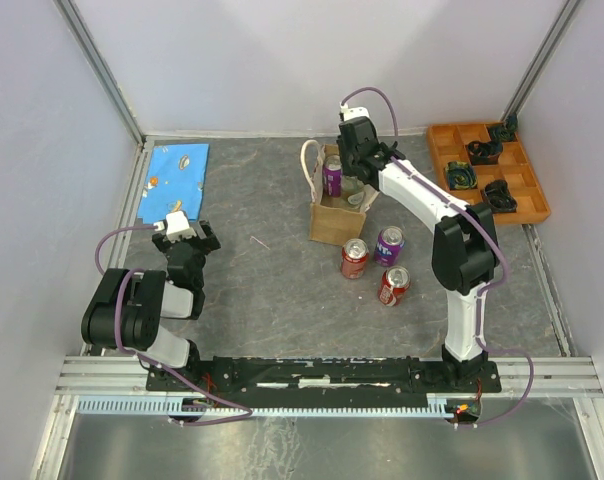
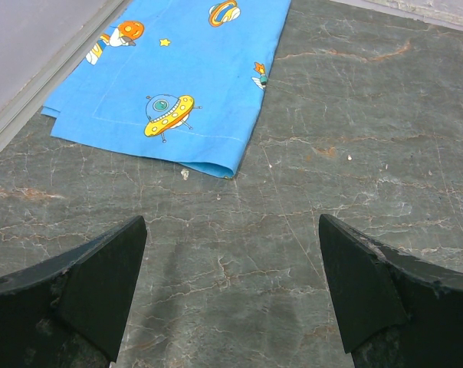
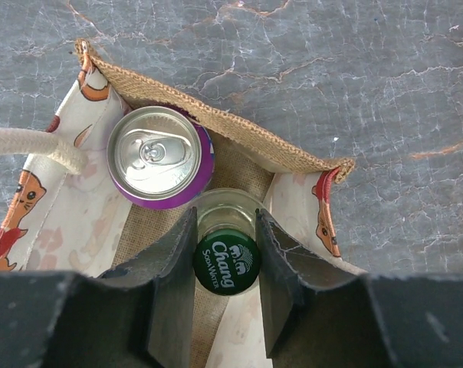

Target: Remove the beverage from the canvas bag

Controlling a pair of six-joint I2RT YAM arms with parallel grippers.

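Note:
The canvas bag (image 1: pixel 332 222) stands upright at the table's middle back, with cream loop handles; its burlap rim (image 3: pixel 239 134) and printed lining show in the right wrist view. Inside stand a purple can (image 3: pixel 155 153), which also shows from above (image 1: pixel 332 175), and a glass bottle with a green Chang soda water cap (image 3: pixel 226 261). My right gripper (image 3: pixel 225 216) reaches down into the bag (image 1: pixel 360 168), its fingers pressed against both sides of the bottle's neck and cap. My left gripper (image 2: pixel 231 218) is open and empty, low over the table at the left (image 1: pixel 204 237).
Two red cans (image 1: pixel 354 258) (image 1: pixel 393 285) and a purple can (image 1: pixel 389 245) stand in front of the bag. An orange compartment tray (image 1: pixel 444 140) with dark parts sits at the back right. A blue printed cloth (image 1: pixel 177 178) (image 2: pixel 178 77) lies at the back left.

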